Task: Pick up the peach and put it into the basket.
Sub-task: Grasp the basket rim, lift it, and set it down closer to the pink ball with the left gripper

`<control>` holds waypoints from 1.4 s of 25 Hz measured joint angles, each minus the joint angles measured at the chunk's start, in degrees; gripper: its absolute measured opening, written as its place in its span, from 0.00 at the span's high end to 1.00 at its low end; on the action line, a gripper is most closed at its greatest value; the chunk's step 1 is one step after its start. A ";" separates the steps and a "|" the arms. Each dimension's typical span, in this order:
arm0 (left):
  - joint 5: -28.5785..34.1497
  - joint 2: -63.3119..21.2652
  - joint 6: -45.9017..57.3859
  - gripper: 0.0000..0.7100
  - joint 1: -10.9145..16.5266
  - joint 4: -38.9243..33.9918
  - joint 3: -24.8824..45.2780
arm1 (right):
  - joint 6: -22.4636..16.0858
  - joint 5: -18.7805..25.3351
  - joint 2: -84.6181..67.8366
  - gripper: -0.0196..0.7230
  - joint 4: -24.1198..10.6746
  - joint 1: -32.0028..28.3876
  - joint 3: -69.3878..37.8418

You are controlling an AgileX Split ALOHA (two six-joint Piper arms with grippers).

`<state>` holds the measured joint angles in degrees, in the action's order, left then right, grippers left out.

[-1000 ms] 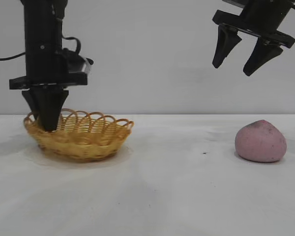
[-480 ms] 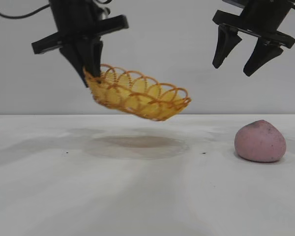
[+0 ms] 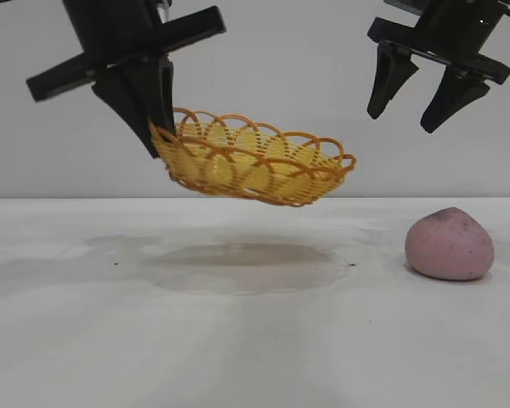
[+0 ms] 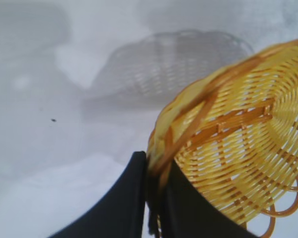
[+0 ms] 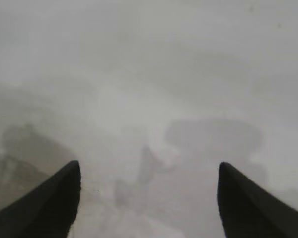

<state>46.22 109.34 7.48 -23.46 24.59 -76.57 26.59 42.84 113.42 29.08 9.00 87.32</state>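
**Basket aloft, peach untouched**

The left gripper (image 3: 157,136) was clamped tight on the rim of the basket (image 3: 259,170), holding it tilted in the air, well clear of the table (image 3: 238,340). The right gripper (image 3: 412,98) hung high with its jaws wide apart and empty, above the peach (image 3: 450,245), which lay on the table at the right. The pick itself seemed not yet begun; next, the left gripper would need to set the basket back down on the table.
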 joint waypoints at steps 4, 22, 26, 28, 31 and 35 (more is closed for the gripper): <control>-3.10 1.83 -1.75 1.00 -0.02 3.07 2.17 | 0.00 0.81 0.00 0.25 0.14 0.00 0.00; -7.77 7.62 -4.96 0.69 -0.12 5.87 2.17 | 0.00 2.16 0.00 0.25 1.16 0.00 0.00; -7.67 7.62 -4.96 0.40 -0.12 5.41 2.17 | 0.00 2.19 0.00 0.25 1.19 0.00 0.00; -7.33 7.35 -5.32 0.28 -0.12 5.06 2.17 | 0.00 2.19 0.00 0.25 1.19 0.00 0.00; -6.75 5.77 -6.60 0.26 -0.12 3.78 2.05 | 0.00 2.19 0.00 0.25 1.19 0.00 0.00; -4.22 2.01 -7.10 0.26 -0.12 -3.60 0.17 | 0.00 2.19 0.00 0.25 1.19 0.00 0.00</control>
<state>42.00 111.35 0.38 -23.59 21.00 -76.40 26.59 45.03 113.42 30.27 9.00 87.32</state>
